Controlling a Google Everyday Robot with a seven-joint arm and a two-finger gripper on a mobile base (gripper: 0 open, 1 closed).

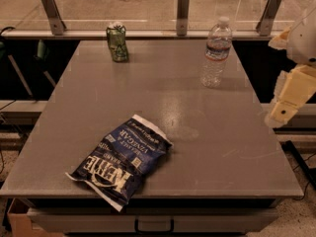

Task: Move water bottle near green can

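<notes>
Cam view: one cam, looking down on the table from its front edge.
Room: pale floor in the bkgd, beyond a low rail w/ three metal posts (pixel 182 11); dark gaps on both sides of the table.
Table (pixel 237 147): grey flat top, faint smudges mid-surface; drawer handle (pixel 154 226) under the front lip.
Landmark: chip bag (pixel 121 162), dark blue w/ white lettering, crumpled, lying flat on the front-left part of the table. You can read all places below from it.
Water bottle (pixel 216 53): upright, white cap on, clear ribbed body, label band on the upper part. It stands well behind the chip bag and to its right, near the table's back edge.
Green can (pixel 117 42): upright, slightly dented, silver top. It stands about straight behind the chip bag, well apart from it, by the back edge.
Bottle vs can: well apart, bare tabletop between them.
Gripper (pixel 289 100): cream-coloured, hanging off the table's right side, far right of the chip bag and a bit further back; apart from the bottle, touching no item.
Gripper opening: you can't tell from this cam.
</notes>
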